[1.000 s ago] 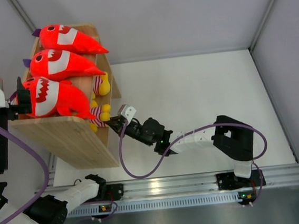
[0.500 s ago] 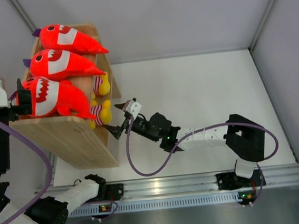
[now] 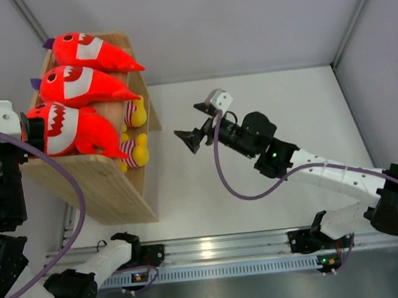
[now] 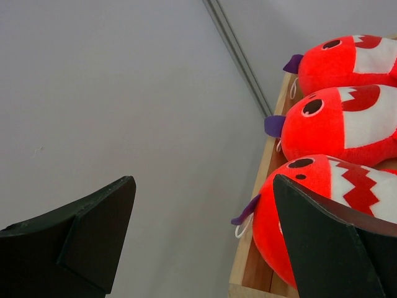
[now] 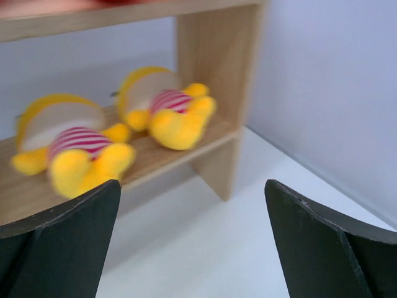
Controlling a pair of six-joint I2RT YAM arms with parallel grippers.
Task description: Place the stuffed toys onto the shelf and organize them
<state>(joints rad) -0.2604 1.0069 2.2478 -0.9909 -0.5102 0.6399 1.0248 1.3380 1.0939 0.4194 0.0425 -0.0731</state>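
Three red plush sharks [image 3: 83,85] lie side by side on the top tray of the wooden shelf [image 3: 97,190]. Two yellow striped toys [image 3: 137,153] lie on its lower board, both showing in the right wrist view [image 5: 74,149] [image 5: 170,112]. My right gripper [image 3: 191,124] hangs open and empty over the white table, well to the right of the shelf. In its own view the right gripper [image 5: 192,186] faces the lower board [image 5: 161,158]. My left gripper [image 4: 203,186] is open and empty at the shelf's left end, beside the nearest shark's head [image 4: 310,186].
Grey walls close the table in at the back and on both sides. The shelf's upright [image 5: 217,93] stands on the white table [image 3: 273,114]. An aluminium rail [image 3: 250,242] with both arm bases runs along the near edge.
My right gripper opened, let go of the near yellow toy on the lower board, and drew back to the right, away from the shelf. The left gripper stayed open and barely moved.
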